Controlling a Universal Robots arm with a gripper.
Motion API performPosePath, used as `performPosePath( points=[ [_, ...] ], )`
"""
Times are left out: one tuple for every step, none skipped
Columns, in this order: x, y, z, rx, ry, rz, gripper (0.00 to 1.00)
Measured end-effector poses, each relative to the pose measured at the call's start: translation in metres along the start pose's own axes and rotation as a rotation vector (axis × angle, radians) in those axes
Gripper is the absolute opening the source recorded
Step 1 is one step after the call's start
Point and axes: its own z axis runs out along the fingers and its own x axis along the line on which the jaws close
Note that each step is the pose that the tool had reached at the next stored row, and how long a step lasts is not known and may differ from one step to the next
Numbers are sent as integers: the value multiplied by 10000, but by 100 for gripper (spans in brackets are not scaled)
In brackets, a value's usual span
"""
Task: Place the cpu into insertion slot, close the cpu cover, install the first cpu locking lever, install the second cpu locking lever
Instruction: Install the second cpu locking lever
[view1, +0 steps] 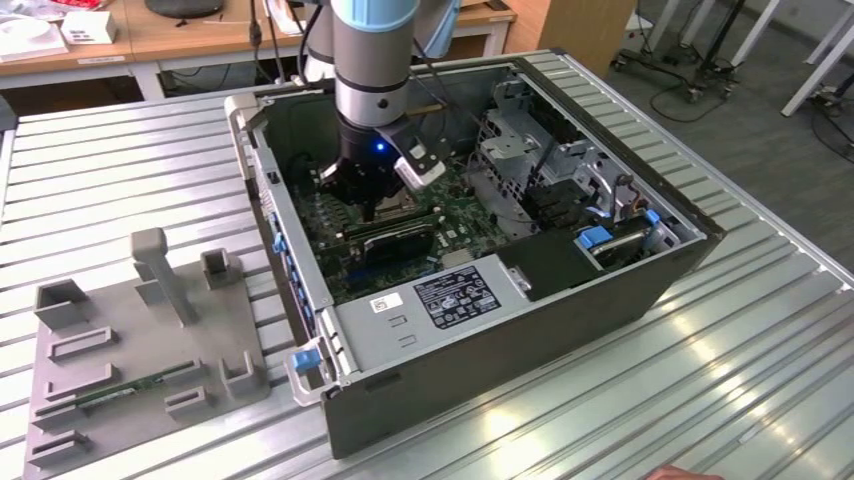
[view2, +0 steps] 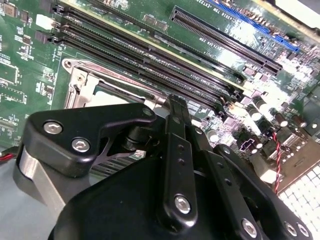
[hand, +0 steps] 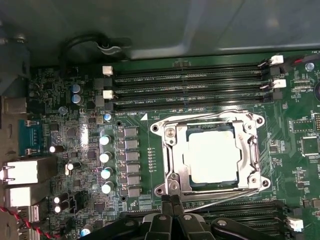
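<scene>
In the first wrist view the cpu, with a pale metal top, lies flat in the insertion slot. The silvery cpu cover is folded down around it. One thin wire lever runs along the cover's side by the memory slots. Another lever runs slightly slanted along the opposite side. My black gripper stands shut at that second side, its tips close to the socket's corner and the lever's end. The second wrist view has the gripper just past the cover. In the exterior view the gripper reaches down into the open computer case.
Long black memory slots flank the socket on both sides. A row of capacitors and rear ports stand nearby. The case walls, a drive cage and a power supply box the arm in. A grey fixture lies on the slatted table.
</scene>
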Motion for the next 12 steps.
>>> performPosePath(
  points=[
    [2,-1,9,0,0,0,11],
    [3,-1,21,0,0,0,11],
    [5,-2,32,1,0,0,11],
    [6,-3,38,0,0,0,11],
    [8,-4,40,2,1,0,11],
    [8,-4,41,3,2,0,11],
    [8,-4,41,3,2,-1,11],
    [8,-3,42,2,2,0,11],
    [8,-3,43,0,0,0,11],
    [9,-3,43,-16,2,1,11],
    [9,-3,43,-56,4,1,11],
    [9,-3,44,-108,7,1,11]
  ],
)
